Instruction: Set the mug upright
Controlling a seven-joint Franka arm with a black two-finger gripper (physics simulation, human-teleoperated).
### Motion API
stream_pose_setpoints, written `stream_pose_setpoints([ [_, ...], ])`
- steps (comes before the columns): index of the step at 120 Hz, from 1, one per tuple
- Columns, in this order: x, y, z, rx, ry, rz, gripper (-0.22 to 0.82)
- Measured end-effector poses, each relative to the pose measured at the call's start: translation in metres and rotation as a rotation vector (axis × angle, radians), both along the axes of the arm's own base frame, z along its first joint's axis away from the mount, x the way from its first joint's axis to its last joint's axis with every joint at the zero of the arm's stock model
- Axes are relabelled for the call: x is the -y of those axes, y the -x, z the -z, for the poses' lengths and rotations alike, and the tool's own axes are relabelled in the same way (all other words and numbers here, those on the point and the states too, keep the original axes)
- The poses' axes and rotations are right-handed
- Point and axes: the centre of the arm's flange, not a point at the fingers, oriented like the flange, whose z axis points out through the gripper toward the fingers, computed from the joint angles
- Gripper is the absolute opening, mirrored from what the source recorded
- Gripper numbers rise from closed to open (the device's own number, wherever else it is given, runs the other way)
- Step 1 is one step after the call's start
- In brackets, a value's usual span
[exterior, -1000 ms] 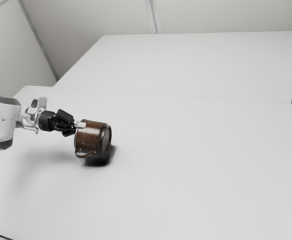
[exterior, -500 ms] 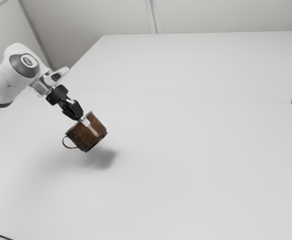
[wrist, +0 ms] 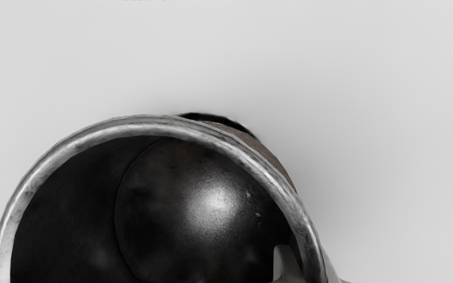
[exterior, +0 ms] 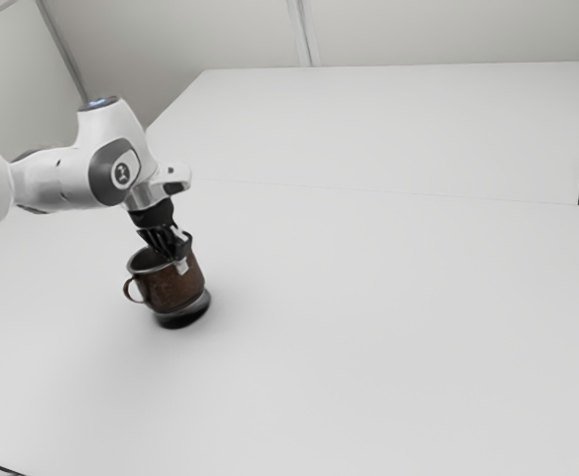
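Observation:
In the exterior view my gripper (exterior: 182, 264) points down at the rim of the brown mug (exterior: 173, 286), on the side away from its handle. The mouth faces up and the body leans slightly, with a dark shadow under its base. The handle points to the exterior view's left. In the wrist view I look down into the dark inside of the mug (wrist: 195, 204). The gripper (wrist: 307, 263) is shut on the mug's wall, one fingertip inside the rim and the other outside.
A white table (exterior: 399, 337) spreads around the mug. Behind it stands another white surface (exterior: 389, 129), with pale walls beyond. A thin dark line crosses the exterior view's lower left corner.
My hand has swung from nearly level to pointing down, turning the mug with it. The mug has gone from lying sideways to mouth up, and is lower than half a second ago.

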Motion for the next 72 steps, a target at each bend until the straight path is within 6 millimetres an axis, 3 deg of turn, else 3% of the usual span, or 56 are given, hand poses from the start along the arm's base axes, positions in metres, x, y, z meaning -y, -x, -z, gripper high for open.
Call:
stream_pose_setpoints([
  [35,0.002,0.000,0.046,0.031,-0.024,-0.151,-0.16],
  [57,0.009,-0.003,0.048,0.053,-0.014,-0.204,0.22],
  [72,0.010,-0.005,0.034,0.078,-0.011,-0.233,0.39],
])
